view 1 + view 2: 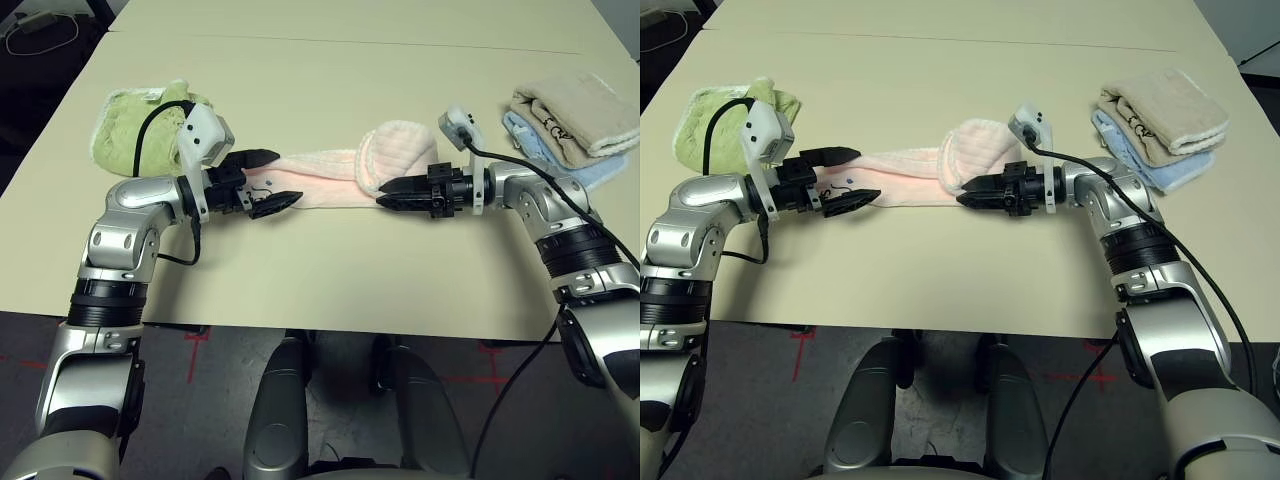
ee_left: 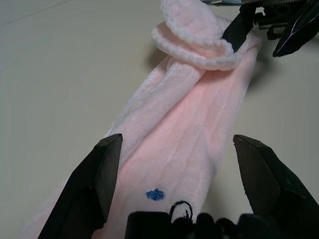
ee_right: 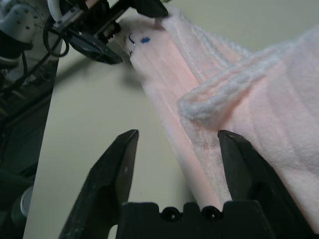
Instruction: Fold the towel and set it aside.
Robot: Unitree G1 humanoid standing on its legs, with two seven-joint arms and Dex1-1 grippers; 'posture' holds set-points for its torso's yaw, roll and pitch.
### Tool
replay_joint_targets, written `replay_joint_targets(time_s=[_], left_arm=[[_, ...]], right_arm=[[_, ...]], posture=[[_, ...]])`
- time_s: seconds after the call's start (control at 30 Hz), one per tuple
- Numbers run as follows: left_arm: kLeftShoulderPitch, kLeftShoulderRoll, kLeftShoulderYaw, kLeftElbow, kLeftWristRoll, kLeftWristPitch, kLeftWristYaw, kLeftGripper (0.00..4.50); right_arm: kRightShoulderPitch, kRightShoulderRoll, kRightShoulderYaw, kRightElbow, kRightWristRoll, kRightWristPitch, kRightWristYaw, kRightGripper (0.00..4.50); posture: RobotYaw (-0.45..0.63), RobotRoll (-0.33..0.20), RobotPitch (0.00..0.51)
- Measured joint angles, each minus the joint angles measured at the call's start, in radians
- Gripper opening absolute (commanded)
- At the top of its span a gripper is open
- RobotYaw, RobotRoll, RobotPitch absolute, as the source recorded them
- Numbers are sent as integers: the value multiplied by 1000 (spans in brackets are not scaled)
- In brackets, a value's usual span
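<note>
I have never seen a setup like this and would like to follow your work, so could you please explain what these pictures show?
The machine is a humanoid robot with two silver arms, each ending in a gripper with two black fingers. Two pictures come from its head, looking down at the table; the other two come from its wrists, looking along the fingers.

Between the left gripper and the right gripper lies a pink towel, partly folded over at the right gripper's end. A green towel lies to the robot's left, and folded beige and blue towels to its right. Both grippers are open, so nothing is held.
</note>
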Motion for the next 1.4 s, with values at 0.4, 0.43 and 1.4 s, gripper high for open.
replay_joint_targets(time_s=[0.4,0.43,1.4], left_arm=[[0,0,0,4,0,2,0,4500],[0,0,0,6,0,2,0,4500],[4,5,39,-3,-18,59,61,4500]], right_arm=[[40,-145,-135,-45,100,-4,85,4484],[50,-145,-135,-42,94,-24,84,4484],[121,-150,-176,350,-46,-867,192,4484]], posture=[[72,0,253],[73,0,252],[127,0,257]])
